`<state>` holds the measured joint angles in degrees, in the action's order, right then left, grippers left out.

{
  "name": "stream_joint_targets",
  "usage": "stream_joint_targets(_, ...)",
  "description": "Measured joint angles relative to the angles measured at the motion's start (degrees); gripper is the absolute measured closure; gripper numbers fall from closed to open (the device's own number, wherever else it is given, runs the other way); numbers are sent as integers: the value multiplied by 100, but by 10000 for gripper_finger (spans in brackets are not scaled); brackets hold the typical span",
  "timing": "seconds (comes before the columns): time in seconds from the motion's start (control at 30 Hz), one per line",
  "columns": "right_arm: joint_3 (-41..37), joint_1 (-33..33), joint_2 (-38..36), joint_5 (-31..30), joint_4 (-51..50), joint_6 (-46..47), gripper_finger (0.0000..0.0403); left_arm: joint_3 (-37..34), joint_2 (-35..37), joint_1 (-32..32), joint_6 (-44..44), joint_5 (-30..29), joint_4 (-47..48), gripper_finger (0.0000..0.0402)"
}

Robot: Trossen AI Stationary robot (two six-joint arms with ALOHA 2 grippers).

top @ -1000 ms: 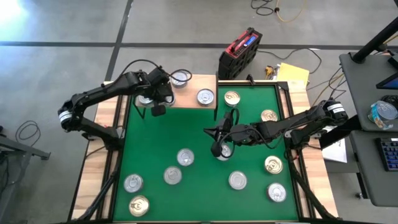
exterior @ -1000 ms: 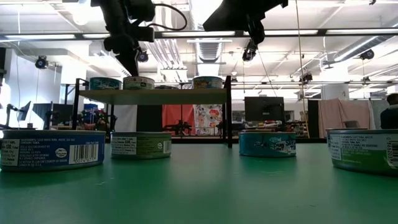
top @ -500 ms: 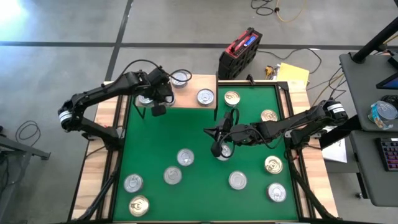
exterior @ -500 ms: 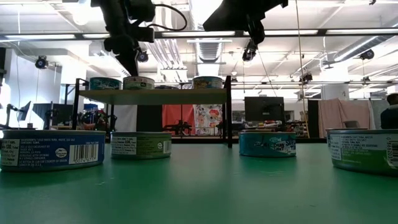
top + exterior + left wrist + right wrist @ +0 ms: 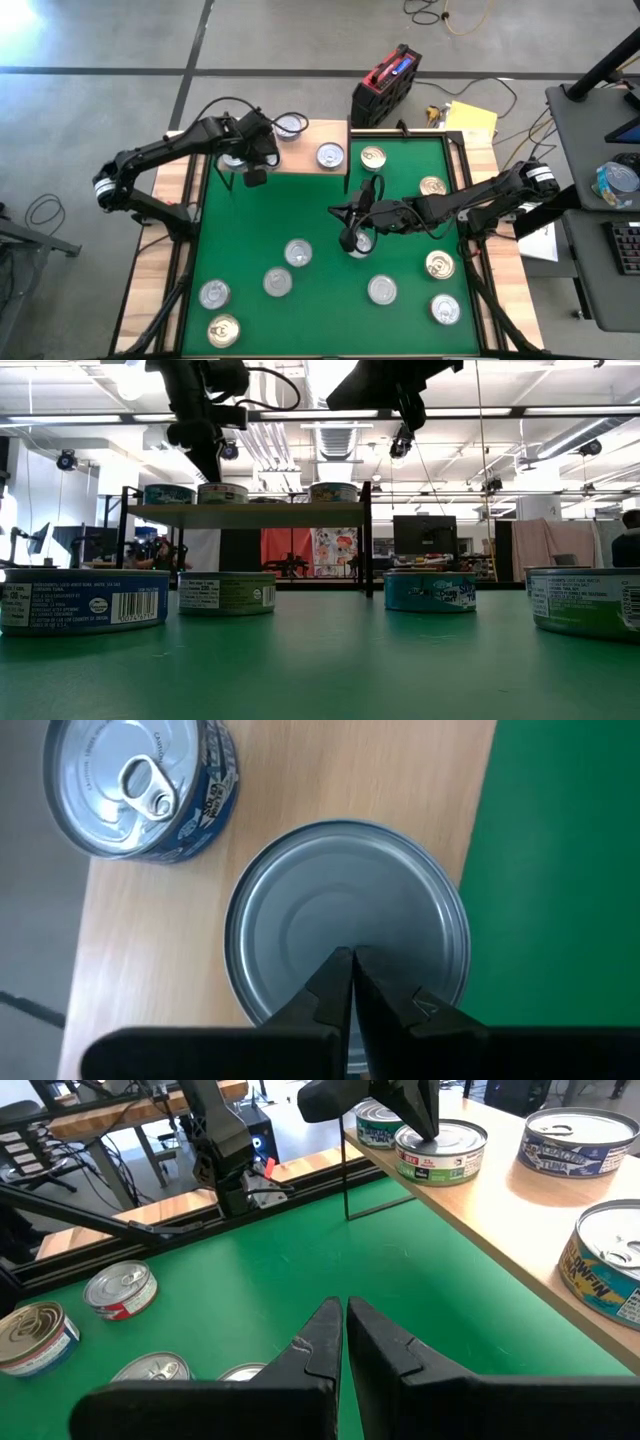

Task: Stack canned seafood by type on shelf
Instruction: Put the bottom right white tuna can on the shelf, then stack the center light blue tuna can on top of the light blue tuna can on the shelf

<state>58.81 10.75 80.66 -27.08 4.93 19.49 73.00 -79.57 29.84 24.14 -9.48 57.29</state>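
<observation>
- We see four tins on the shelf [image 5: 305, 160] at the mat's far left; a plain-lidded tin [image 5: 347, 935] sits second from its left end.
- The left tool [image 5: 350, 975], fingers pressed together, rests on that tin's lid and holds nothing.
- The right tool [image 5: 343, 1328], also pressed together and empty, hovers over the green mat [image 5: 310, 215] mid-table.
- About ten loose tins [image 5: 290, 268] lie scattered on the mat.
- We judge a sideways push could slide the tin off the shelf's edge.
</observation>
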Motion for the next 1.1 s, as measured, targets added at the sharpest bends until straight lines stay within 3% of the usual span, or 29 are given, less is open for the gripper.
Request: stream_joint_targets(1.1,0,-1,0,-1,-2,1,392,37,31,18,-66,-60,-69,401)
